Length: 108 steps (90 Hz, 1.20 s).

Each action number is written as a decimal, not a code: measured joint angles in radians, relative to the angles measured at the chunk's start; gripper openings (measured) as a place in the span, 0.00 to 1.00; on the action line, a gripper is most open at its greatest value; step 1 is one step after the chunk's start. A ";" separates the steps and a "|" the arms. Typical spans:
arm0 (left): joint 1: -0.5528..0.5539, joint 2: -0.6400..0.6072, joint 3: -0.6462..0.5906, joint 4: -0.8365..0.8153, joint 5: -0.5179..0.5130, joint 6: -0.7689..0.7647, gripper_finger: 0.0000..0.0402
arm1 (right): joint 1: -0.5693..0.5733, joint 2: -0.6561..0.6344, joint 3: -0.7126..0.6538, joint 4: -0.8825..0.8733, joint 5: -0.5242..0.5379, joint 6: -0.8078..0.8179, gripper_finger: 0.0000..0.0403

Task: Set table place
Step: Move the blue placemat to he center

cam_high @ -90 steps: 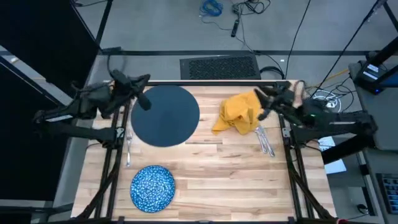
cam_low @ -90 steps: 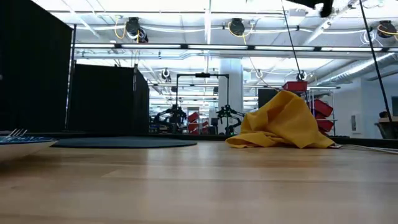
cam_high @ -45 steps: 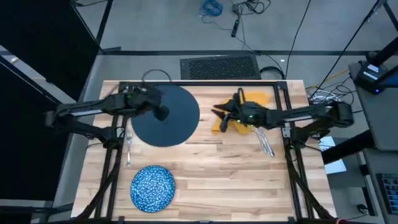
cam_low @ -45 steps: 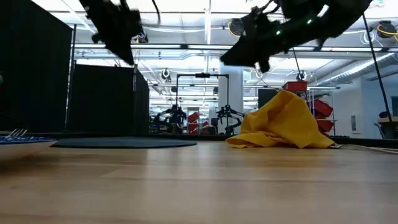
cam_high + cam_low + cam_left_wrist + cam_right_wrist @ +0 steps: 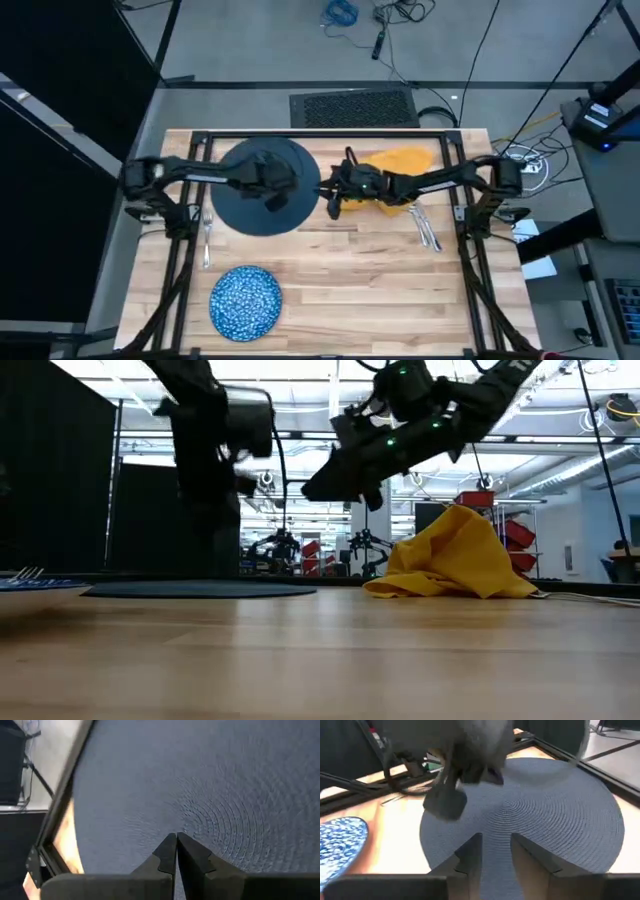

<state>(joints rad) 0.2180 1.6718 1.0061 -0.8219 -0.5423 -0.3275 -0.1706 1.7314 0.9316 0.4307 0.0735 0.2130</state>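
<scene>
- While both arms reach in over the tabletop (image 5: pixel 380 270), your left end effector (image 5: pixel 272 196) hangs over the large dark blue-grey round placemat (image 5: pixel 240 210), above its middle part; in the left wrist view its 2 fingers (image 5: pixel 167 852) are pressed together, clenched on nothing.
- Your right end effector (image 5: pixel 333 200) sits just past the placemat's right edge, between the placemat and the yellow napkin (image 5: pixel 400 160); in the right wrist view its fingers (image 5: pixel 472 851) stand apart with a gap between them, released and grasping nothing.
- In the low view, both end effectors hang clear above the wood, neither touching the placemat.
- You have the placemat lying flat at the back left of the tabletop, its ridged concentric pattern plain in both wrist views.
- You can see the napkin crumpled in a heap at the back right, partly under the right arm.
- Near the napkin's right side, towards the right rail, lie 2 silver pieces of cutlery (image 5: pixel 428 228); you cannot tell which is knife and which is spoon.
- Your fork (image 5: pixel 207 240) lies by the left rail, just left of the placemat.
- You find the blue-and-white speckled dish (image 5: pixel 245 302) at the front left, well apart from the placemat.
</scene>
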 joint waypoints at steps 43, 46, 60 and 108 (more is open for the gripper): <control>-0.158 0.203 0.009 0.214 0.109 0.018 0.00 | -0.065 -0.098 0.009 -0.082 0.088 -0.063 0.00; -0.181 0.203 0.016 0.234 0.138 0.018 0.00 | -0.075 -0.111 0.009 -0.091 0.088 -0.064 0.00; -0.288 0.203 0.077 0.265 0.265 0.018 0.00 | -0.116 -0.177 0.009 -0.164 0.088 -0.065 0.00; -0.512 0.279 0.119 0.677 0.440 -0.063 0.00 | -0.150 -0.333 0.009 -0.313 0.085 -0.058 0.00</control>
<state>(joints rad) -0.2943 1.9503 1.1256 -0.1453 -0.1025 -0.3910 -0.3206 1.3985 0.9409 0.1182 0.1586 0.1546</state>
